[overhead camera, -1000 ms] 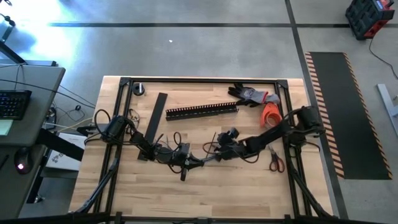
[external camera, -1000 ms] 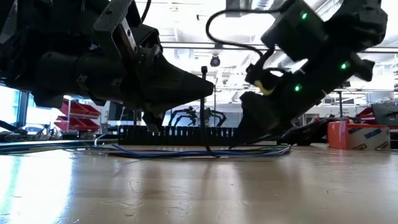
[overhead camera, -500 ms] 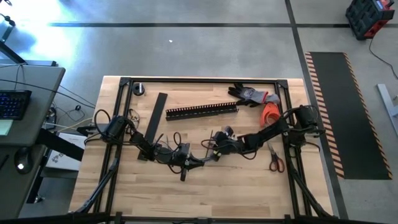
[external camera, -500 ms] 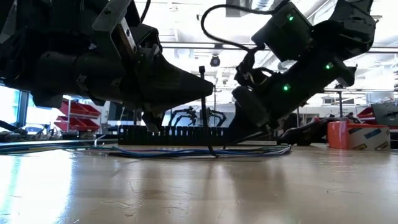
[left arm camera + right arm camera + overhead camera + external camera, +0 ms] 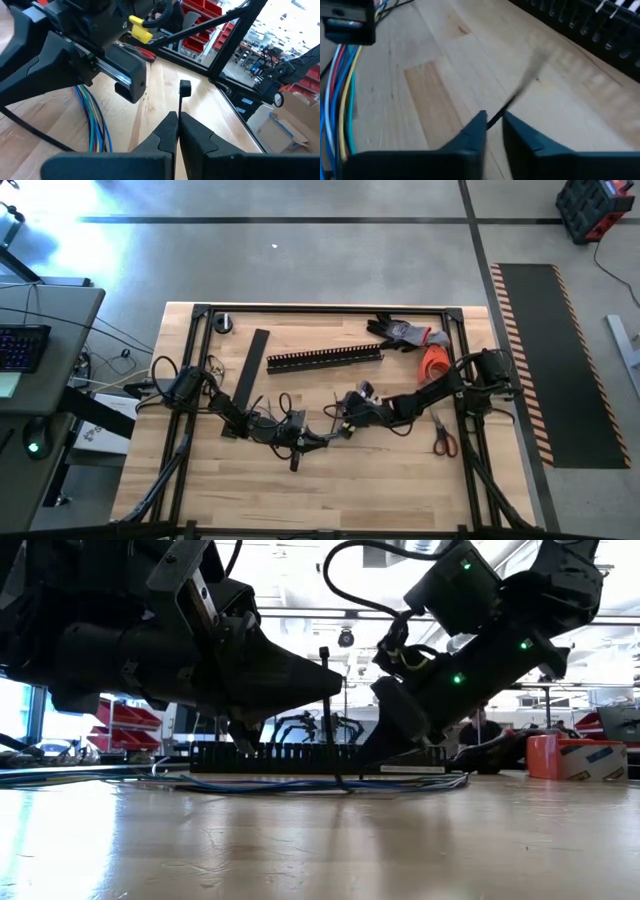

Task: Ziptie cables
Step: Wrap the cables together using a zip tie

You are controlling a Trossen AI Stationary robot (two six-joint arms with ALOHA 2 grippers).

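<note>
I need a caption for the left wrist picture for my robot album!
Left gripper pinching the thin black ziptie upright over the wooden table, colourful cables beside it.

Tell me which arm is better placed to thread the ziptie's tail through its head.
Right, probably. The left gripper is shut on the ziptie just below its head, holding it upright; the free tail lies at the right gripper, which can feed it in.

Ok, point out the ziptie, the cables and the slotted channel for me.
ziptie (image 5: 184, 89): left wrist view, on its square head.
cables (image 5: 95, 120): left wrist view, mid-bundle on the coloured wires.
slotted channel (image 5: 324, 358): high view, middle of its length.
</note>
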